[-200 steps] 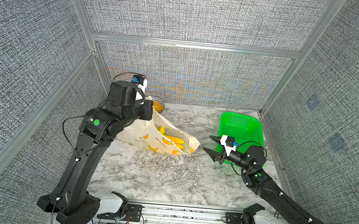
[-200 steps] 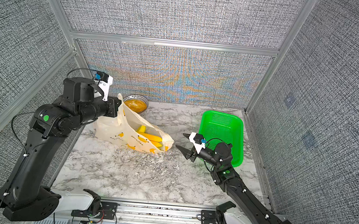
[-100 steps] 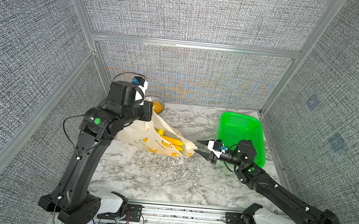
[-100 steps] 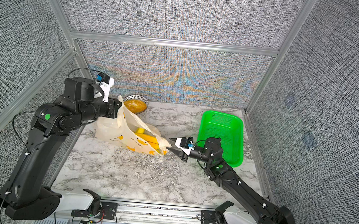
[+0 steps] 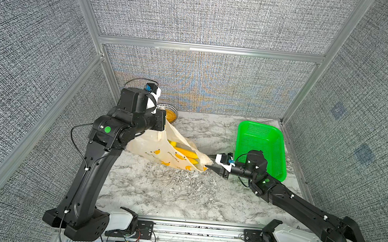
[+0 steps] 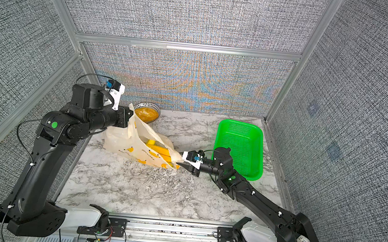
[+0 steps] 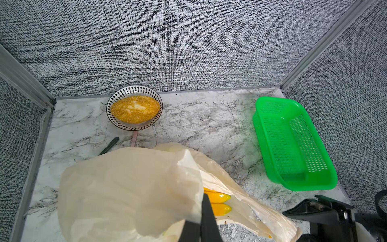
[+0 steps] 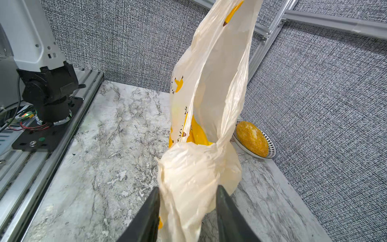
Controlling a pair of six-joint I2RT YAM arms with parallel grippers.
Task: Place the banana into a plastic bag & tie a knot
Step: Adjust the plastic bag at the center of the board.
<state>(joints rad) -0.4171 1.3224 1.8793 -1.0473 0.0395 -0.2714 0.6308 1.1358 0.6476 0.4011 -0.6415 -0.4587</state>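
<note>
Marble table (image 5: 158,190): the plastic bag (image 5: 149,144) lies slumped toward the left rear, its upper end raised. Left gripper (image 7: 204,197) is clamped tight on that raised end. Right gripper (image 8: 187,189) straddles the bag's bunched opposite end, jaws partly apart (firm hold cannot be confirmed). Banana (image 5: 186,153) sits inside the bag.

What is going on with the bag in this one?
The left claw is shut on the upper end of the plastic bag, holding it up off the marble table. The bananas are already inside. The right claw has its jaws on either side of the bag's opposite bunched end, well above the table. Whether it is pinching the plastic is unclear. The handles are not tied.
</note>
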